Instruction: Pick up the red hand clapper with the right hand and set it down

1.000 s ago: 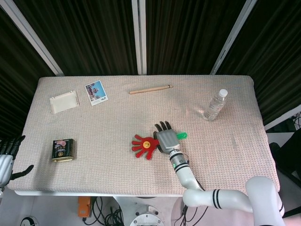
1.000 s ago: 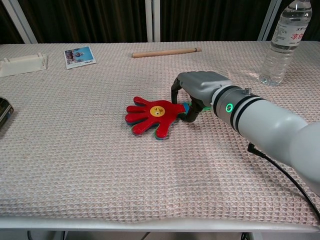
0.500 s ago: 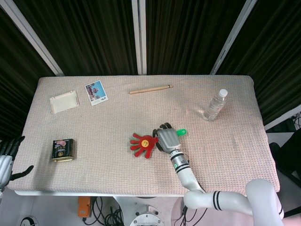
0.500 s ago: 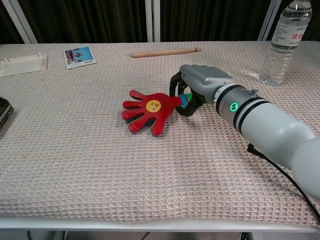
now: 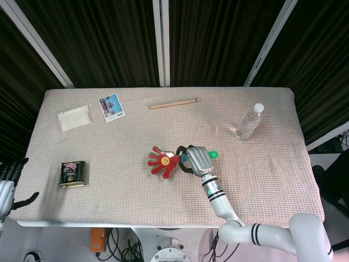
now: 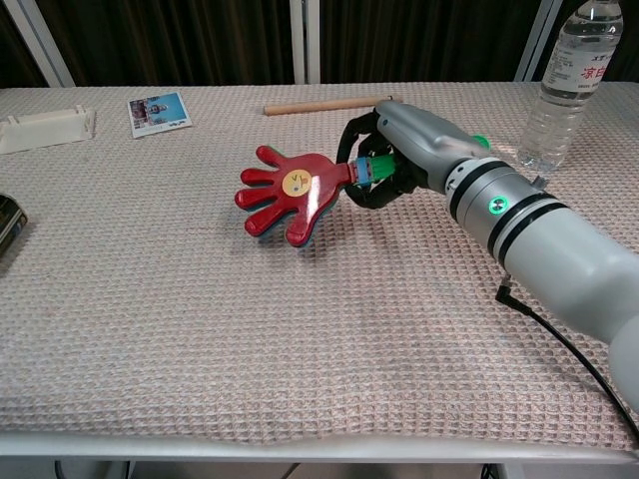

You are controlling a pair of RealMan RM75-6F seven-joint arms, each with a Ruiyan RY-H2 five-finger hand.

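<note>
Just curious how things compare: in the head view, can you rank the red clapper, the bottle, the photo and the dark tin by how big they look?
1. Clapper
2. Bottle
3. Tin and photo, which look about alike.

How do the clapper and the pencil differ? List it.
The clapper is red and shaped like a flat hand; the pencil is a thin tan stick.
The clapper is gripped by the right hand and lifted; the pencil lies untouched on the table.
The clapper is mid-table; the pencil sits nearer the far edge.
</note>
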